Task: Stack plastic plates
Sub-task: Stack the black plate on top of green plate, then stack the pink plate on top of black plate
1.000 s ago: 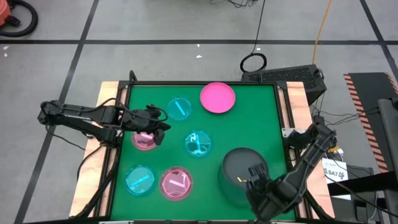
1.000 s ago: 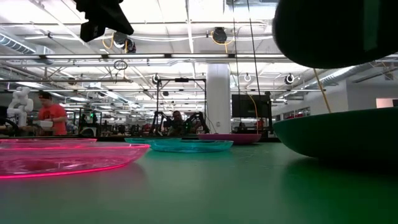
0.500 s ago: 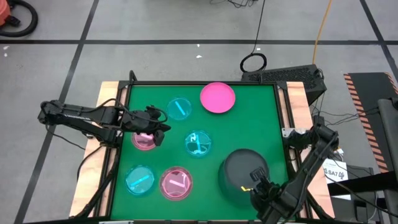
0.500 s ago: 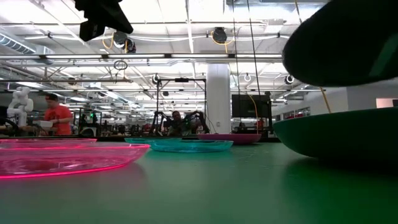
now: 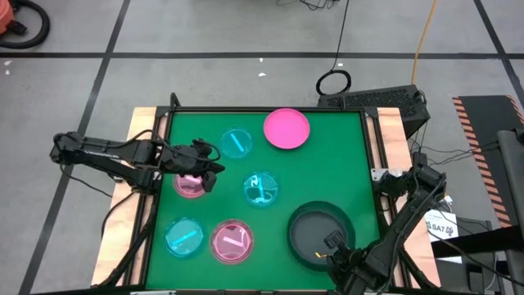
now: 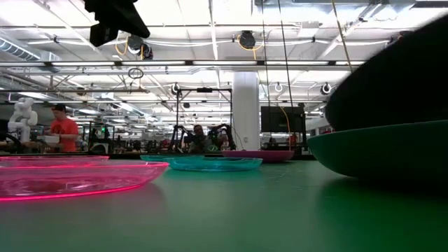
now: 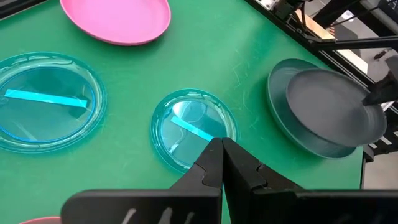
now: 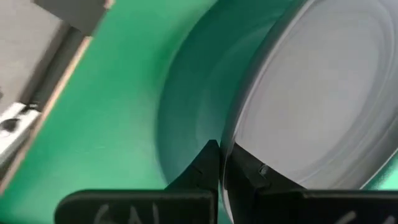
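The large dark plate [image 5: 293, 225] lies flat near the table's near right corner. My right gripper [image 5: 334, 243] is at its near side, shut on the smaller black plate [image 5: 318, 231], which slants over the large plate [image 6: 378, 150]. My left gripper [image 5: 214, 168] hangs shut and empty above the table's left part, beside a translucent pink plate [image 5: 190, 184]. The opaque pink plate [image 5: 286, 129] lies near the far edge. Three cyan plates [image 5: 236, 142] [image 5: 261, 189] [image 5: 184, 237] and a second translucent pink one [image 5: 232, 242] lie flat on the table. My right gripper [image 8: 221, 155] pinches the smaller black plate by its near rim [image 8: 233, 134], one finger above the rim and one below. The fingers come from the table's near side, slanting down. The plate is tilted, its held side raised over the large dark plate [image 8: 186, 124].
Wooden strips and a dark frame [image 5: 370, 147] border the green table. The middle between the cyan plate [image 7: 193, 127] and the large dark plate [image 7: 280, 118] is bare mat. People [image 6: 61, 133] and equipment show far behind the table.
My right gripper has moved down and toward the table's near edge, staying shut on the black plate. The plate has sunk from well above the large dark plate to sit low over it, tilted. My left arm has kept still.
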### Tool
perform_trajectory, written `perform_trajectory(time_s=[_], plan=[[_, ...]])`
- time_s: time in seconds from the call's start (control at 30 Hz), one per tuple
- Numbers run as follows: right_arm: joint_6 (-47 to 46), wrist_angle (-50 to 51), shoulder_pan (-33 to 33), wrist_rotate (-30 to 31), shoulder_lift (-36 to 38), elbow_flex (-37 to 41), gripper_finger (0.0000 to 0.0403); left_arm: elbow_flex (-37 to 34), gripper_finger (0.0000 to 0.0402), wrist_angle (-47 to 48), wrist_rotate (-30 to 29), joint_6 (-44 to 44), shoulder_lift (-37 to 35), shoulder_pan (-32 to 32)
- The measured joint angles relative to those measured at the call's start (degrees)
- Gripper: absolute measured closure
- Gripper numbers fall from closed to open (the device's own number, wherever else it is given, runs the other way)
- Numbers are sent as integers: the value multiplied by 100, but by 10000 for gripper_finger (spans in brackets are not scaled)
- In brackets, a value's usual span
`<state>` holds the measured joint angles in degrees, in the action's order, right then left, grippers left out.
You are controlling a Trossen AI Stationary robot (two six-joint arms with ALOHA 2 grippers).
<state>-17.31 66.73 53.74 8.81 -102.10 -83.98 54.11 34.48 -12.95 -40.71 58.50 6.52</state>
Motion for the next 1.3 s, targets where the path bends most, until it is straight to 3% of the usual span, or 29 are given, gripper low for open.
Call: perform_trajectory(time_s=[0.23,0.63,0.9,1.3], plan=[[-415,2,-2,-3,0,298,395,0,400,2,-2,7,0,0],[-502,-975,-7,1,0,625,359,0,400,4,-4,48,0,0],[-1128,-1024,-7,-6,11,747,332,0,400,2,-4,-17,0,0],[-1975,-171,-2,-310,55,-163,311,0,400,-14,-11,314,0,-1]])
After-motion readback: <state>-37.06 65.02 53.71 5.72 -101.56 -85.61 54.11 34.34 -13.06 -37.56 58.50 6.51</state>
